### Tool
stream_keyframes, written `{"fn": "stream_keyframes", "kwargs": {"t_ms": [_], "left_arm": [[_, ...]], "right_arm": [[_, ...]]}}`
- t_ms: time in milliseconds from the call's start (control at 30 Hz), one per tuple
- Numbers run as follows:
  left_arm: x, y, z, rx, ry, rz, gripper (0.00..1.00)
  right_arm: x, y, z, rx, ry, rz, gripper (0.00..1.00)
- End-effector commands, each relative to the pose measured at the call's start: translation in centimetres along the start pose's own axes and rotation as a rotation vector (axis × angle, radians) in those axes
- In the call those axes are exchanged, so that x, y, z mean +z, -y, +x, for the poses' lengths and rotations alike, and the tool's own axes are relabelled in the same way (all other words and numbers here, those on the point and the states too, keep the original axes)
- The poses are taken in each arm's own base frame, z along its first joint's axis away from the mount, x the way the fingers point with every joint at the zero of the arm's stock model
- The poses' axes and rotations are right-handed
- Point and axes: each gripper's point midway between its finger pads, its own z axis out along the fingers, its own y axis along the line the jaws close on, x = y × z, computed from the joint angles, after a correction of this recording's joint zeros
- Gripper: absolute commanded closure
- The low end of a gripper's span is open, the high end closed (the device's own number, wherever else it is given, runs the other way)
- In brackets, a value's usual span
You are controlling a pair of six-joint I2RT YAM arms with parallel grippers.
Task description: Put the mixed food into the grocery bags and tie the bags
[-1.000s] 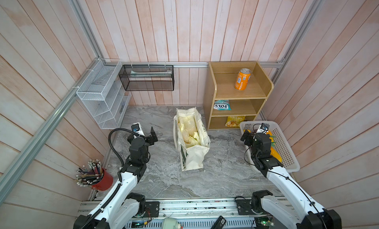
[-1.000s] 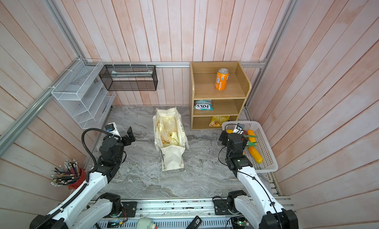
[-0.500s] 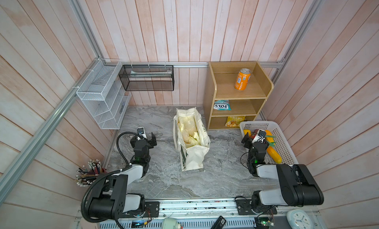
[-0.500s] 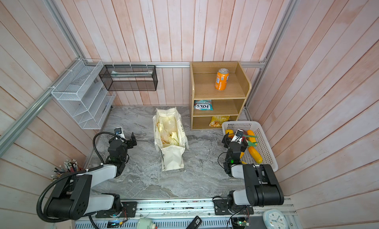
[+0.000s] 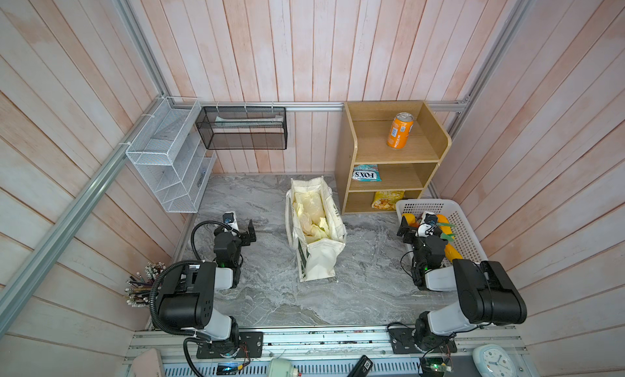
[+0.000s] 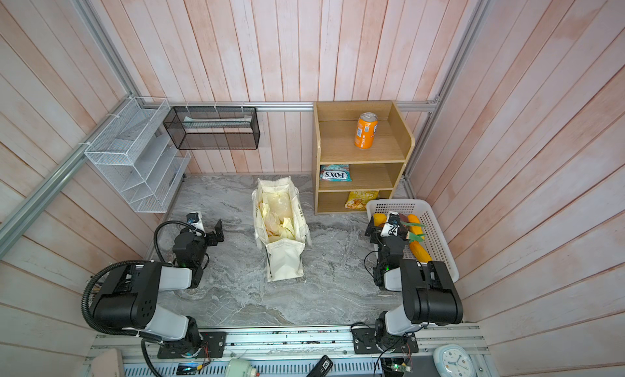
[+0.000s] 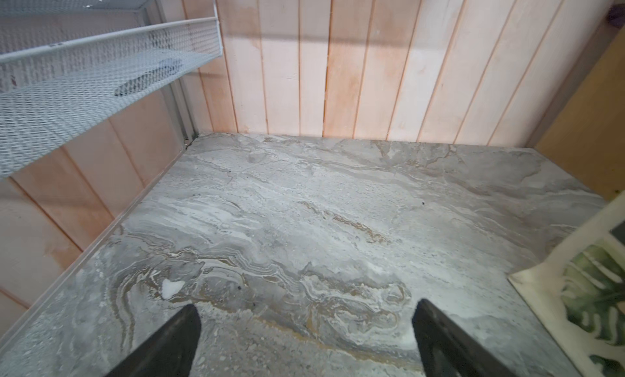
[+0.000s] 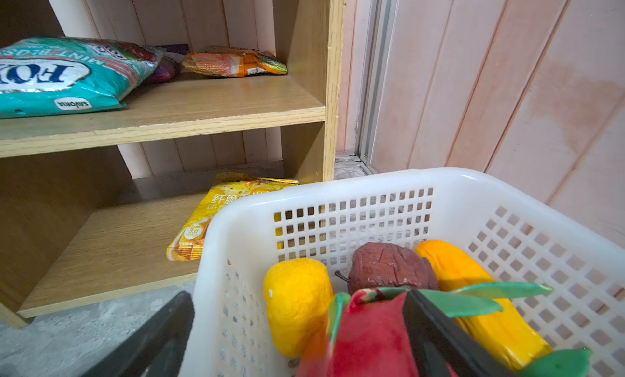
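The tote (image 5: 321,262) stands in the middle of the desk (image 5: 270,297), between the two arms. Its mouth faces up and the crumpled plastic bag (image 5: 309,211) is stuffed inside. Its far end is just beside the shelf unit (image 5: 345,162).

All the food in view is on the right. The can (image 5: 400,130) stands upright on the unit's top board. A teal packet (image 5: 366,173) lies on the middle shelf, with an orange packet (image 8: 236,62) farther back. A yellow packet (image 8: 206,223) lies on the bottom shelf.

The white basket (image 5: 471,230) sits at the desk's right edge, close against the unit's front corner. In the right wrist view its corner hides part of the yellow packet. Inside it lie a lemon (image 8: 297,301), a brown wrinkled fruit (image 8: 389,267), a long orange fruit (image 8: 480,301) and a red fruit (image 8: 365,334) with green leaves.

The right claw (image 8: 297,295) is spread wide and empty. It straddles the basket's near wall, one finger outside over the desk and the other inside over the red fruit. Whether that finger touches the fruit I cannot tell.

The left claw (image 7: 306,306) is also spread wide and empty, low over bare desk. The tote's leaf-printed side shows at the edge of the left wrist view.

A wire rack (image 5: 162,162) hangs on the left wall and a black mesh bin (image 5: 243,132) on the back wall, both above the desk. A pencil cup (image 5: 142,287) stands off the desk beside the left arm.
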Motion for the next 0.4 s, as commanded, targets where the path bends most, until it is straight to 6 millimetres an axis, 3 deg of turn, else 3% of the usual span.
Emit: {"fn": "stream_keyframes", "kwargs": {"t_ms": [0, 367], "left_arm": [[0.04, 0.77, -0.73, -0.008, 0.035, 0.049, 0.0], [0.09, 0.77, -0.66, -0.006, 0.03, 0.049, 0.0]], "right_arm": [[-0.08, -0.63, 1.7, -0.028, -0.069, -0.029, 0.02], [0.16, -0.81, 1.72, -0.019, -0.073, -0.06, 0.02]]}}
